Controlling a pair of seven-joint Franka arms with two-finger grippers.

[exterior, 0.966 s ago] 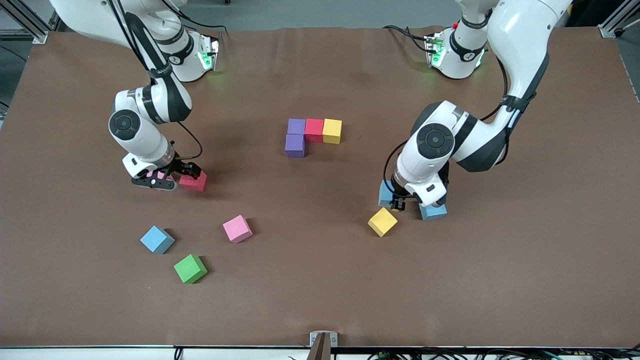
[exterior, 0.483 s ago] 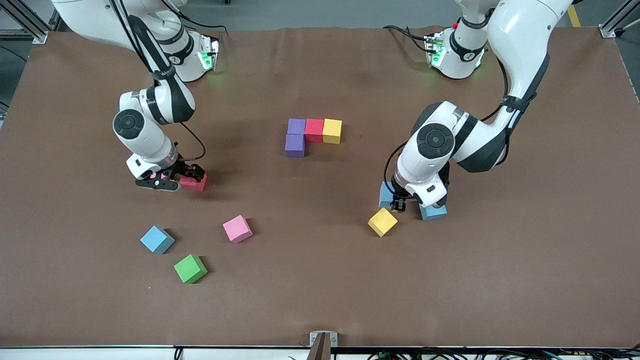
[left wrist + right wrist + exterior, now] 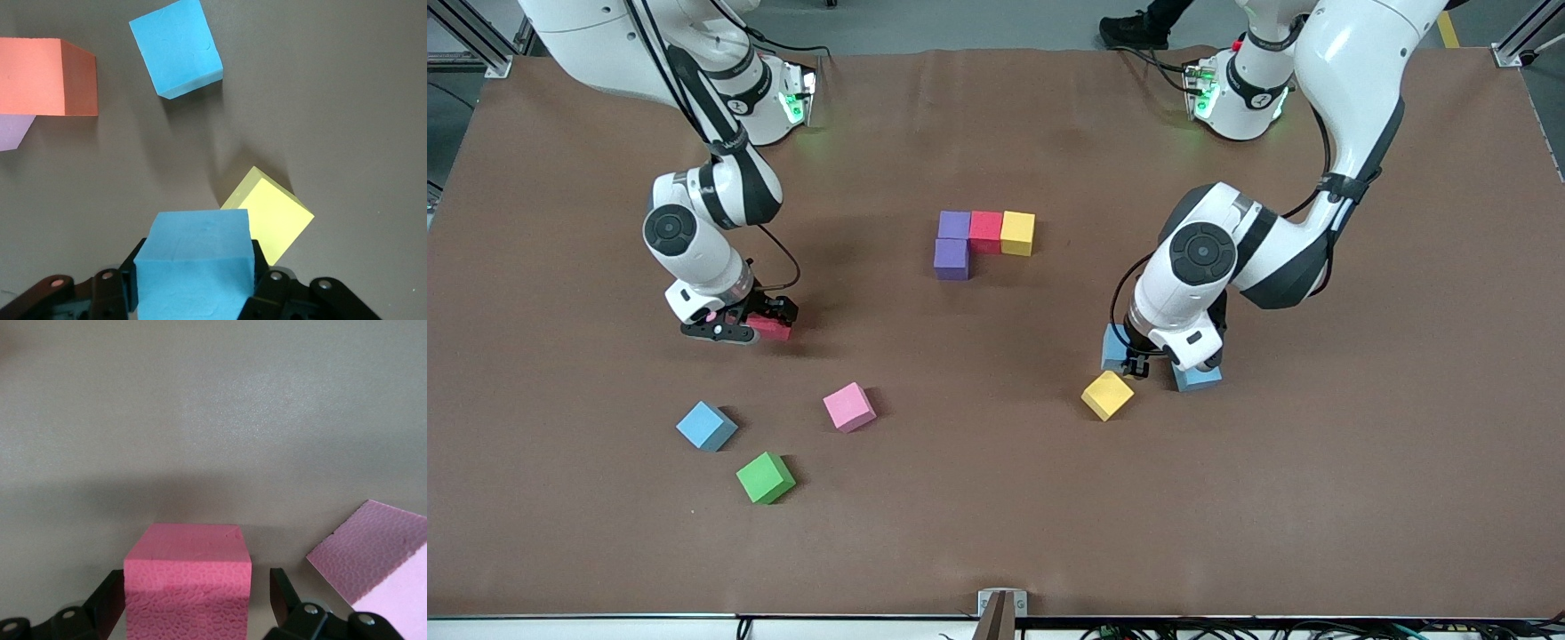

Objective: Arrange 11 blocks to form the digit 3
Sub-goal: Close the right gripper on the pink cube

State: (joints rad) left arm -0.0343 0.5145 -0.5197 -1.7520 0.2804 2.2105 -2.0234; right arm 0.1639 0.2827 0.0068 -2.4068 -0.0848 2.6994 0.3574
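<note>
Right gripper (image 3: 734, 327): has shifted toward the started digit (image 3: 983, 240), fingers just starting to narrow around the red cube (image 3: 774, 327), not yet clamped
Left gripper (image 3: 1136, 360): stays pinching a light blue cube (image 3: 193, 267) beside the loose yellow cube (image 3: 1107, 395)
Meaning: next two pieces nearly secured

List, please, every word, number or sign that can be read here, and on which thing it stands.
No text can be read.
Small matte foam cubes: plain faces, no marks.
Brown table cover: no print.
White robot arms: only round joint emblems, too small to read.
</note>
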